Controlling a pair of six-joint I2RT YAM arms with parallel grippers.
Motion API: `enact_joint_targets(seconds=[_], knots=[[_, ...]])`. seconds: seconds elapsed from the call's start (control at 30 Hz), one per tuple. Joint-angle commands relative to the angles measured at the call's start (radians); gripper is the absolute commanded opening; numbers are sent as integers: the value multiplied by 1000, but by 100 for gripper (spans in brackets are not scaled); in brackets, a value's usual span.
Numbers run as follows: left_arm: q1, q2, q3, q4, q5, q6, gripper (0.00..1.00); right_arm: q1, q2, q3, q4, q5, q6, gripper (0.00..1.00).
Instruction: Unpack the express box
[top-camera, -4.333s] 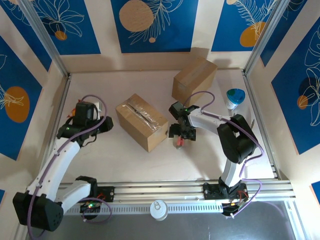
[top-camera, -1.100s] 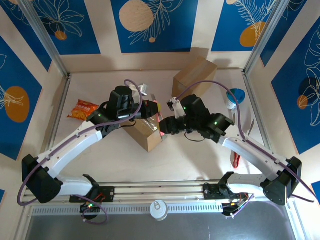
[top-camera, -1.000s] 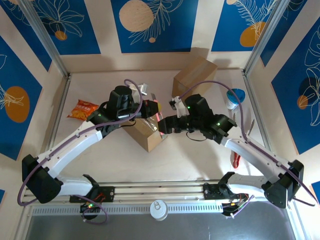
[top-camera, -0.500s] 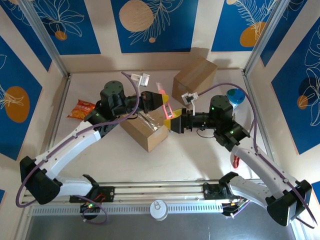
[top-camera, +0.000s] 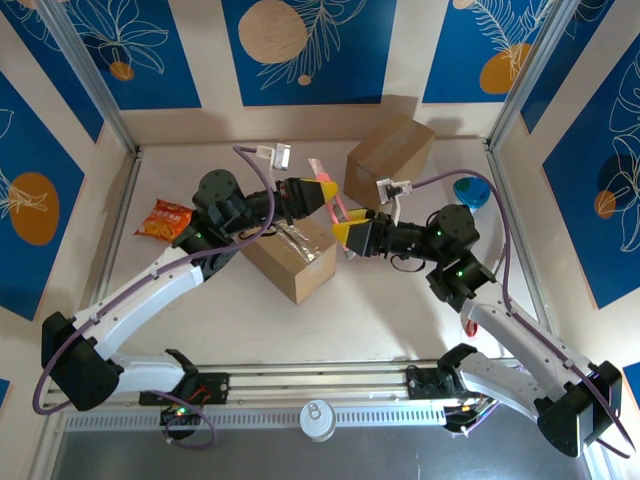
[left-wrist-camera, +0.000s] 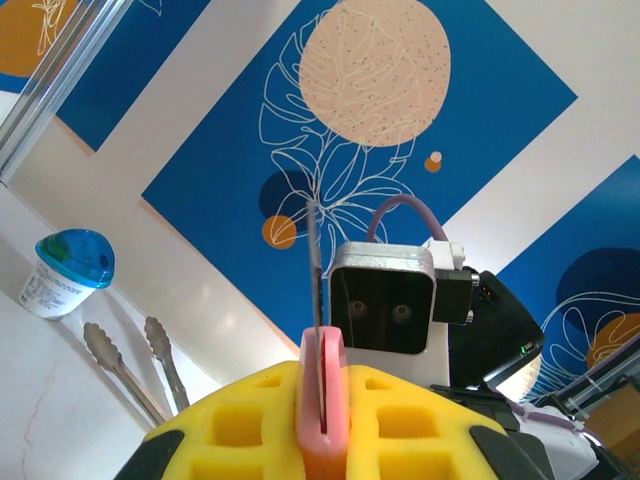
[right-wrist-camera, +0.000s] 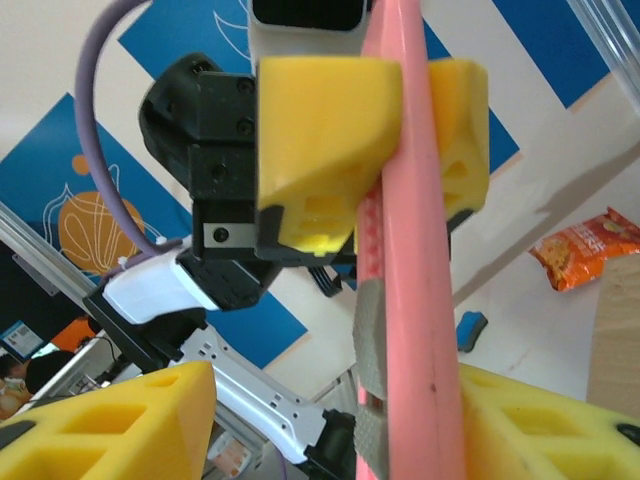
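The brown cardboard express box (top-camera: 287, 256) sits mid-table under the two arms. Its flaps are shut and a strip of clear tape (top-camera: 297, 238) runs unbroken along the top seam, so nothing has been unpacked yet.

Above its far corner, a pink utility knife (top-camera: 331, 196) is held up in the air. The left gripper (top-camera: 318, 190) is clenched on the knife, with its yellow foam pads squeezing the handle. The thin blade (left-wrist-camera: 314, 262) stands out past the pads.

The right gripper (top-camera: 349, 233) meets it from the other side with its jaws released. In the right wrist view the handle lies against one pad, and a wide gap is left to the other.

This looks like a handover of the knife. To do it well, the right jaws should close square on the bare length of handle, clear of the left pads and well away from the blade. The left should let go only once that grip is firm, because a handle caught off-centre may twist or drop. The blade then has to come down in line with the tape.

A second plain cardboard box (top-camera: 390, 155) stands at the back. An orange snack packet (top-camera: 165, 218) lies to the left and a blue-lidded white cup (top-camera: 470, 192) to the right, all well apart from the cut.
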Motion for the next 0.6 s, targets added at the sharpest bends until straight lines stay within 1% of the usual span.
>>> enact_joint_targets(seconds=[0.0,0.3,0.57], knots=[[-7,-26,-6,69,2,-17,0,13,15,15,70,27,42,55],[-10,-25,-7,55,6,-12,0,45,61,41,101,36,51,46],[-10,-26,-6,23,17,-4,0,45,46,48,82,57,38,43]])
